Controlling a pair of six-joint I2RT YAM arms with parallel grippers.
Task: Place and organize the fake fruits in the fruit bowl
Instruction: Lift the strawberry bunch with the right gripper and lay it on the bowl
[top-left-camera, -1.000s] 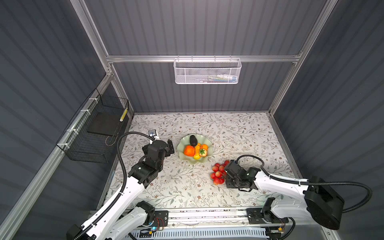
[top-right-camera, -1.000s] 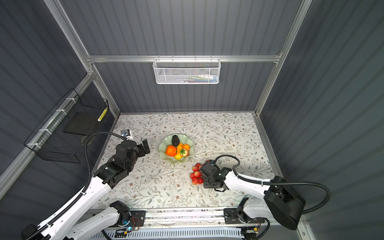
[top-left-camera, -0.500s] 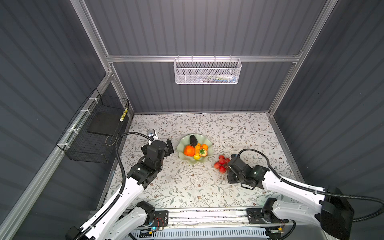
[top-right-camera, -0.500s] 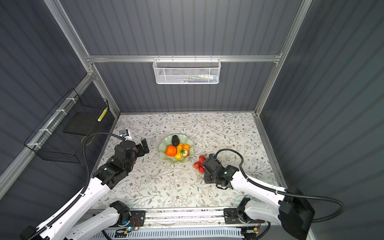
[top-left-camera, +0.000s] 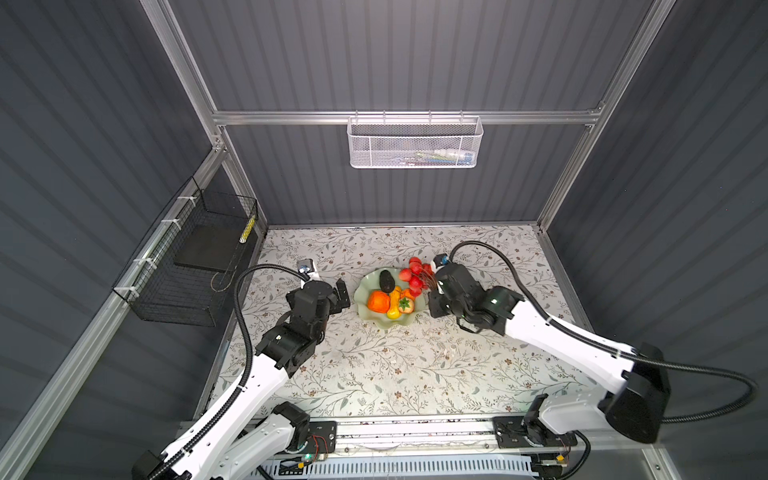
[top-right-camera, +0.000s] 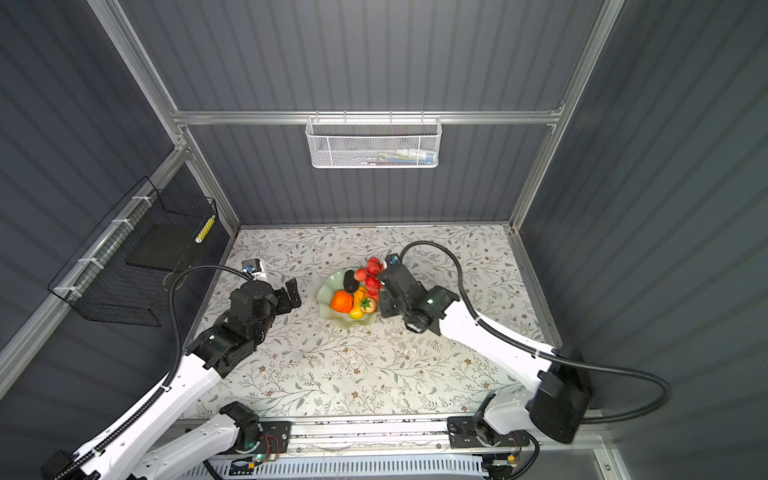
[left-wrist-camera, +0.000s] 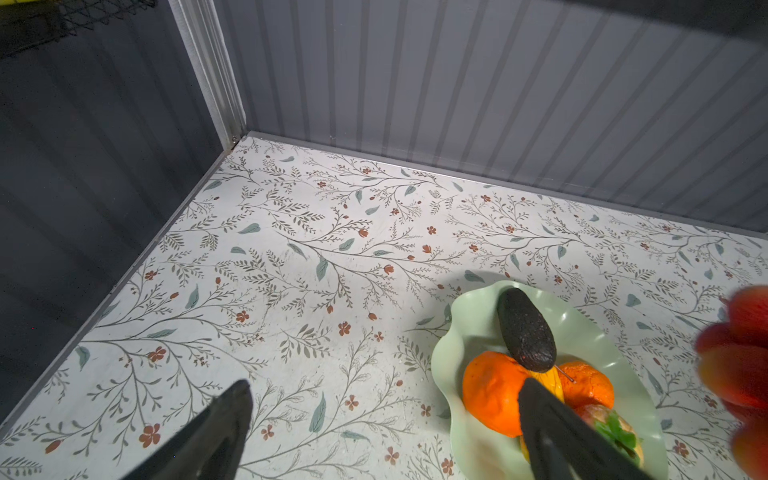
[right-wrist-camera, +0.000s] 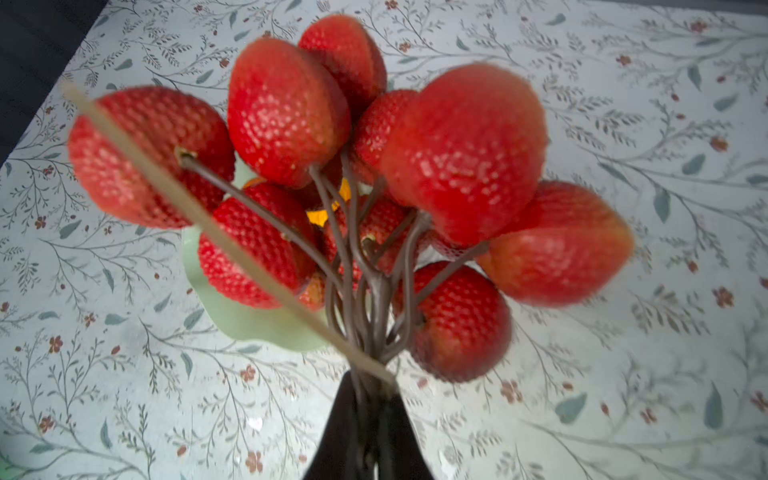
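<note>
While the right claw pinches shut on the brown stem of a bunch of small red fruits over the far right rim of the mint-green fruit bowl, the left claw hangs wide open just left of it. Inside lie a dark avocado, large orange fruit, small orange, long yellow fruit and strawberry.

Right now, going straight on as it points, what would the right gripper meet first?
Probably the fruit bowl, whose rim shows just beyond the bunch of red fruits held by the right gripper; depth is unclear.
</note>
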